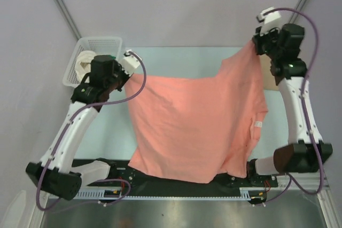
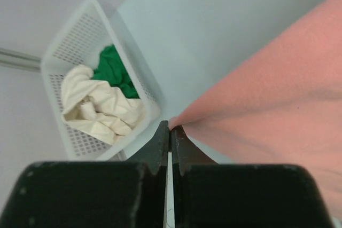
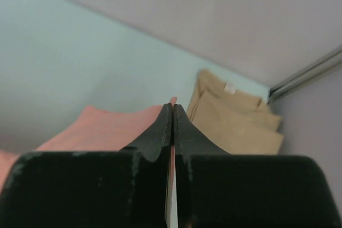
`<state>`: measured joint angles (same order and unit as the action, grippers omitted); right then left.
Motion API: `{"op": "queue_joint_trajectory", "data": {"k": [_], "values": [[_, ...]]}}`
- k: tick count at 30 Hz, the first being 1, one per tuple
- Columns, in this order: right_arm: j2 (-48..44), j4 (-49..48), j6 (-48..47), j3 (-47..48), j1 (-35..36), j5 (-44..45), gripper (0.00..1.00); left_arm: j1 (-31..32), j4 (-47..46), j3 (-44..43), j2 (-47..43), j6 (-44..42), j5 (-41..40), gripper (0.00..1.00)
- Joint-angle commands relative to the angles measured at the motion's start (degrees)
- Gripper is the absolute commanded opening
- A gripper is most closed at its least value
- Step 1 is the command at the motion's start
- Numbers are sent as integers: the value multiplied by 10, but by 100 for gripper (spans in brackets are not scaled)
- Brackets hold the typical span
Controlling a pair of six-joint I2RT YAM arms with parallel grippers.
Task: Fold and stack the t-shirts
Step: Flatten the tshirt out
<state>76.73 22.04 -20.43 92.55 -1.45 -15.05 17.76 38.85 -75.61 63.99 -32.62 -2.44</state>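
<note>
Salmon-pink t-shirt [image 1: 197, 126] hangs stretched left-to-right, left fingers [image 2: 158, 145] and right fingers [image 3: 160, 132] clamped on its far corners.

Pale lilac walls [image 1: 160, 4]; light blue-green tabletop [image 1: 176, 60]

Pale blue-green table [image 1: 176, 60] in view. At its far left corner sits a white lattice basket [image 1: 101, 44], set right on the surface. Across at the far right, a tan t-shirt [image 3: 235, 121] lies folded flat on the tabletop, tucked close to the back corner.
</note>
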Motion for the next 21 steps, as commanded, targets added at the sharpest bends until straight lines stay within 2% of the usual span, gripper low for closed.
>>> {"op": "queue_joint_trajectory", "data": {"k": [1,3,6,9,10,13,17,20,21], "values": [[51,-98,-33,-25,13,-21,0,-25,-111,34,46,-24,-1,1],[124,-122,-43,-17,13,-22,0,-42,-141,27,126,-31,-3,0],[225,-133,-55,34,13,-24,0,-63,-160,-33,239,-33,-4,0],[327,-125,-48,153,6,-20,0,-72,-160,-129,340,-33,-13,0],[353,-109,-46,228,5,-18,0,-72,-157,-182,358,-33,-15,1],[428,-81,-44,354,0,-10,0,-70,-135,-287,408,-17,-19,0],[447,-68,-12,440,-10,-7,0,-63,-105,-372,407,13,-14,0],[394,-74,6,427,-12,-9,0,-42,-81,-366,351,21,-8,1],[372,-79,11,393,-13,-9,0,-36,-82,-354,325,22,-8,0]]}}
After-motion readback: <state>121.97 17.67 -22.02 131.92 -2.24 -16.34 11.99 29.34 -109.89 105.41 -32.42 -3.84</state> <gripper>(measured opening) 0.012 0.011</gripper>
